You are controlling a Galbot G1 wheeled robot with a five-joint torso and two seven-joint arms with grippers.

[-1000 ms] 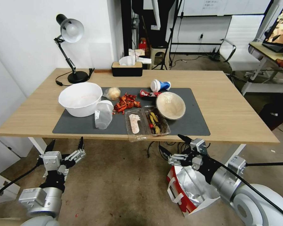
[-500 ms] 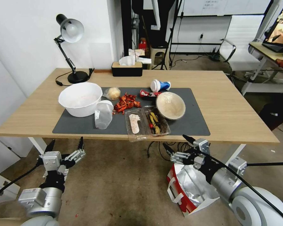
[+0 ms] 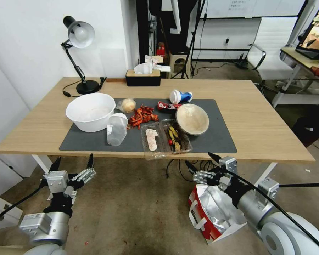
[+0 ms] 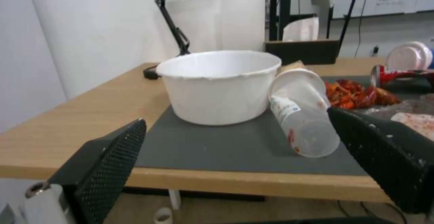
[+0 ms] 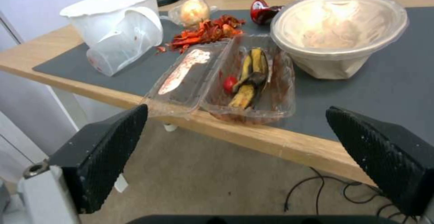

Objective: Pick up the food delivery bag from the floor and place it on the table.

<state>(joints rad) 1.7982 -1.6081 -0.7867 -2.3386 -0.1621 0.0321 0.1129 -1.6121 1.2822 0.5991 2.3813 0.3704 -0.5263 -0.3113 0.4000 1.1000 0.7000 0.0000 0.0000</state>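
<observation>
Nearest the robot, the food delivery bag stood on the floor at the robot's right, its mouth open and the silver foil lining showing, a white strap handle hanging on its red side. The right gripper hung well above the bag, at about tabletop height in front of the table's near edge, its fingers spread wide with nothing between them. In the right wrist view the two black pads framed the near edge of the table and a clear clamshell tray with food scraps. The left gripper was held over the floor on the robot's left, well apart from the bag, fingers likewise wide and empty (its camera looked at a white bowl and a tipped plastic cup). Beyond both grippers the table carried a dark grey mat, the white bowl, a beige bowl, and, farthest back, a tissue box and a desk lamp.
</observation>
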